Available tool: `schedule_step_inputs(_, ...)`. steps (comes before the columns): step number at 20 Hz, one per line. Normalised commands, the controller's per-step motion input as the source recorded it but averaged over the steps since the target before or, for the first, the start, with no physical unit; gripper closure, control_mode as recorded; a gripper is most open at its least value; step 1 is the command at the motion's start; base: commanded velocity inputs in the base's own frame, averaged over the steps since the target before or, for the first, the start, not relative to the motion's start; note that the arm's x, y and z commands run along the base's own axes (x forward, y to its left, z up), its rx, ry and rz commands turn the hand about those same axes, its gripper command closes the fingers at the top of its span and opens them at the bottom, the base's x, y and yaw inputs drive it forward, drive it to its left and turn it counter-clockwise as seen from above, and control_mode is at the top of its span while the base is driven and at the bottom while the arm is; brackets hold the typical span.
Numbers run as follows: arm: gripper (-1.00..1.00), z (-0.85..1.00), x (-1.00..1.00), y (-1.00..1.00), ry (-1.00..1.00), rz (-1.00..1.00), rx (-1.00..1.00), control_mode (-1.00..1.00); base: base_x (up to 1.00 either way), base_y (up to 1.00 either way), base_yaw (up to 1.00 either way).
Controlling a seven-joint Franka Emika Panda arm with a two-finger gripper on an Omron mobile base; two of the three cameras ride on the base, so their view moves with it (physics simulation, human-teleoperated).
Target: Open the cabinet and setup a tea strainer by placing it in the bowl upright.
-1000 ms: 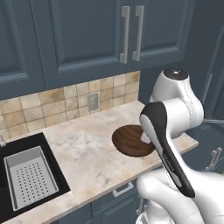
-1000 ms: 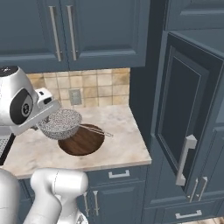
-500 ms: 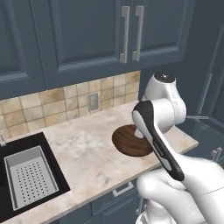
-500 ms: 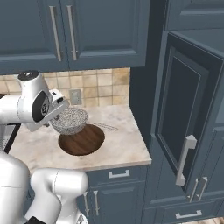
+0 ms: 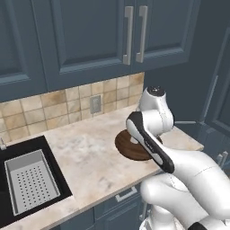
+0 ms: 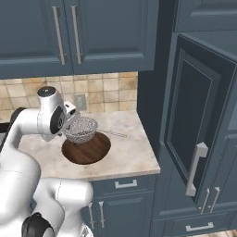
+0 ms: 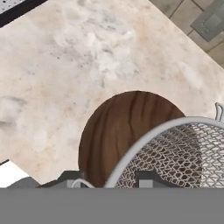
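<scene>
Strainer (image 6: 80, 129) lowered over bowl (image 6: 87, 149), handle rightward

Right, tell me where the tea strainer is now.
In the right base view the tea strainer hangs in the gripper just above the bowl on the counter, mesh basket upright, its wire handle pointing right, below the wall outlet.

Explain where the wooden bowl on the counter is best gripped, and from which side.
Grip the bowl by its thin rim, coming from above with one finger inside and one outside. It is shallow, wide and flat on the counter, so its sides offer little. The front rim looks freest: the tea strainer hangs over the back.
</scene>
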Motion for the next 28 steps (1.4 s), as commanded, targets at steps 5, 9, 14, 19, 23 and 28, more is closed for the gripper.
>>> schedule_step_inputs(5, 1.0, -0.51, 0.54, 0.14, 0.0, 0.02, 0.0, -1.0, 0.0, 0.0, 0.0)
schedule_step_inputs(9, 1.0, -0.49, 0.43, 0.17, 0.0, 0.0, 0.0, -1.0, 0.0, 0.0, 0.0)
schedule_step_inputs(14, 1.0, -0.48, 0.34, 0.1, 0.0, 0.0, 0.0, -1.0, 0.0, 0.0, 0.0)
schedule_step_inputs(19, 1.0, -0.45, 0.29, 0.0, 0.0, 0.0, 0.0, -1.0, 0.0, 0.0, 0.0)
schedule_step_inputs(23, 1.0, -0.31, 0.19, 0.0, 0.02, 0.0, 0.0, -1.0, 0.0, 0.0, 0.0)
schedule_step_inputs(28, 1.0, -0.32, 0.11, 0.0, 0.06, 0.0, 0.0, -1.0, 0.0, 0.0, 0.0)
